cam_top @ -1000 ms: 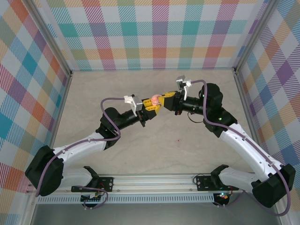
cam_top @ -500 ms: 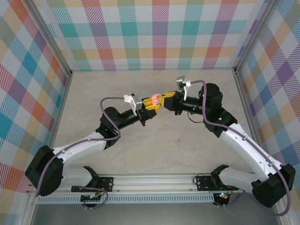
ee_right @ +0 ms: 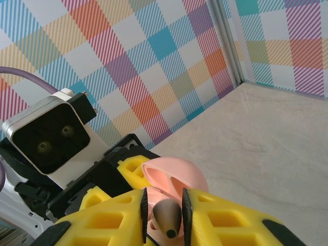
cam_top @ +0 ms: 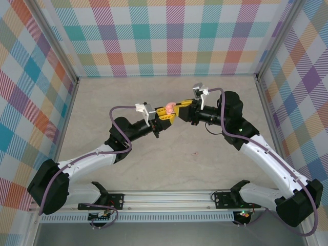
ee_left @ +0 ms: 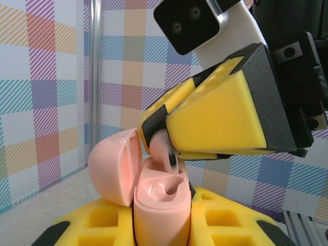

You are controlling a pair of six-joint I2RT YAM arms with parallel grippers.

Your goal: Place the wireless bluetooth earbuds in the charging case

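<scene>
- Top external: both arms reach inward over the bench (cam_top: 205, 169) and meet above its middle. The left fingers (cam_top: 163, 119) are clamped on the open charging case (cam_top: 168, 108), and the right fingers (cam_top: 180, 108) angle onto it from the right.
- Left wrist: the case stands upright with its lid tipped back. One earbud (ee_left: 165, 151) at the right fingertips has its lower end in a well. The well beside it looks empty, so the task seems half done at most.
- Right wrist: the earbud (ee_right: 168, 218) sits between barely parted fingers. I cannot tell whether they grip it.
</scene>
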